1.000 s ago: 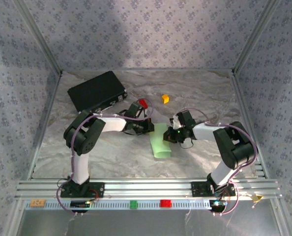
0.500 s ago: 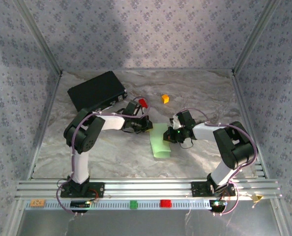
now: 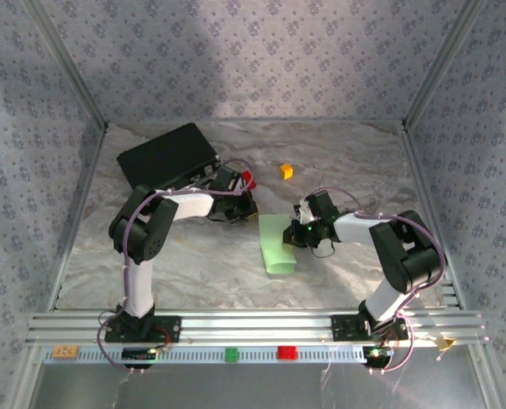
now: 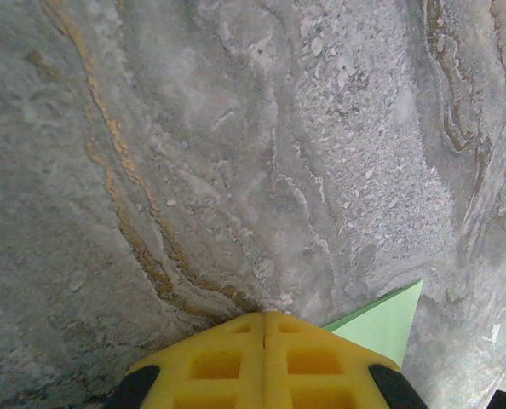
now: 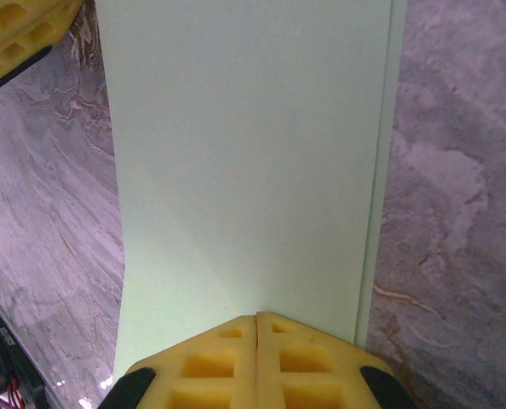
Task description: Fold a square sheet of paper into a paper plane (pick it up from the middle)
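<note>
The square sheet of paper [image 3: 275, 245] is seen lying flat on the counter [image 3: 193, 268] between the two arms, folded over into a tall strip. In the right wrist view one layer is shown slightly offset along the right-hand edge. The right jaws are closed, with the yellow fingertips [image 5: 223, 358] pressed together at the paper's near edge. Whether a layer is pinched or merely pressed down cannot be told. The left jaws are likewise closed, with nothing between them, and their fingertips [image 4: 227, 362] are set over bare counter just beside a corner of the paper.

The step in hand is judged to be setting this half-fold before the corners are turned in. It is best done with the strip pinned firmly by the right jaws, so that nothing slides. The offset layers should be squared first, since a skewed crease is likely to give a lopsided nose. The fold should then be flattened by the left jaws in one slow, low sweep from the corner along the edge.
</note>
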Available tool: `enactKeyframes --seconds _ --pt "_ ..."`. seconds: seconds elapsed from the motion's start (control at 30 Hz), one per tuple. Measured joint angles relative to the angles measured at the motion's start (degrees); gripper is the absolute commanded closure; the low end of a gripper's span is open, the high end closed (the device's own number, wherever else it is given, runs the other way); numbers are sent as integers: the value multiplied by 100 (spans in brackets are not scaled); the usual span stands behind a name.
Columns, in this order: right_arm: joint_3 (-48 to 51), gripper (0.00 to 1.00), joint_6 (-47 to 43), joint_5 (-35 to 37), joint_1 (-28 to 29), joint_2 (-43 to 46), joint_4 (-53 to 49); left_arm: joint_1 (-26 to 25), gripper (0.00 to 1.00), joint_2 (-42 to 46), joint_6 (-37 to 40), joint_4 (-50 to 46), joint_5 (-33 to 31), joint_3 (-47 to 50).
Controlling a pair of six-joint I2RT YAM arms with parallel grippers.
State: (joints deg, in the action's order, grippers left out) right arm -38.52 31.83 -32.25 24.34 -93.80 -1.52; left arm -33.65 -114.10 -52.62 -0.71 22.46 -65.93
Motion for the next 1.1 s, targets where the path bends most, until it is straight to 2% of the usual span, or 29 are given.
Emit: enactKeyframes --seconds 0.33,0.57,0.8,0.9,1.1 --pt "0 100 0 2 0 0 0 -264 100 59 109 168 131 13" --pt "0 100 0 2 0 0 0 -345 100 122 96 535 225 424" --pt "0 100 0 2 0 4 -2 -271 96 887 223 -61 -498 603" --pt "0 100 0 2 0 4 -2 -240 98 1239 321 -199 -688 603" --pt "0 100 2 2 0 4 -2 -442 100 1342 562 -118 -326 623"
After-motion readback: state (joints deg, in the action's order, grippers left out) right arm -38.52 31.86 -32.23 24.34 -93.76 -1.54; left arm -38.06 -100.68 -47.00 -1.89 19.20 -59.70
